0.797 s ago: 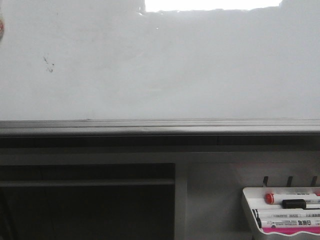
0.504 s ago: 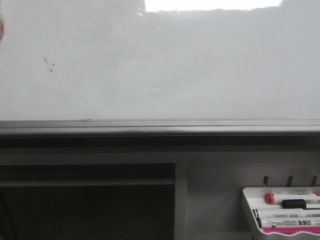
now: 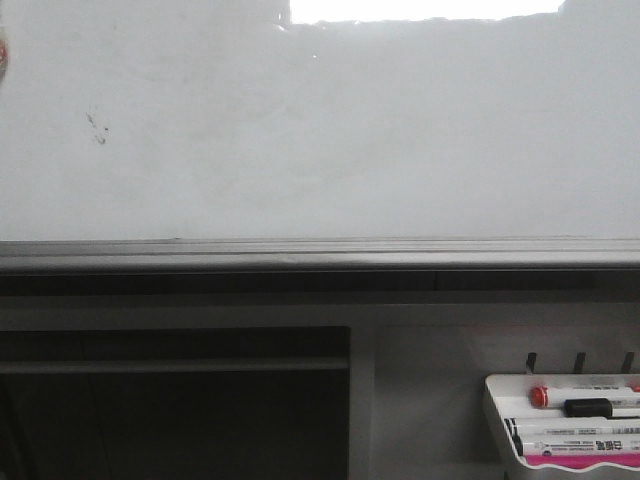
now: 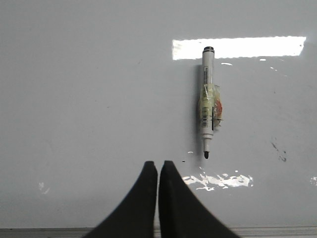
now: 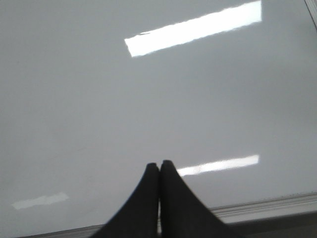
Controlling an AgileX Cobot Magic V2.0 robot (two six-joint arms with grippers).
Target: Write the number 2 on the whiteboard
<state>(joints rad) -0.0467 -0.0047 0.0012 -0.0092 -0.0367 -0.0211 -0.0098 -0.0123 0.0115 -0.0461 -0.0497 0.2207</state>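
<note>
The whiteboard fills the upper front view above its grey rail. I see no number 2 on it, only small dark specks. In the left wrist view a white marker with an uncapped black tip and tape round its middle sits against the whiteboard, apart from my left gripper, which is shut and empty. My right gripper is shut and empty in front of the whiteboard. Neither gripper shows in the front view.
A white marker tray with several markers hangs at the lower right below the rail. A dark opening lies at the lower left. Glare patches sit at the board's top. A small red thing sits at the left edge.
</note>
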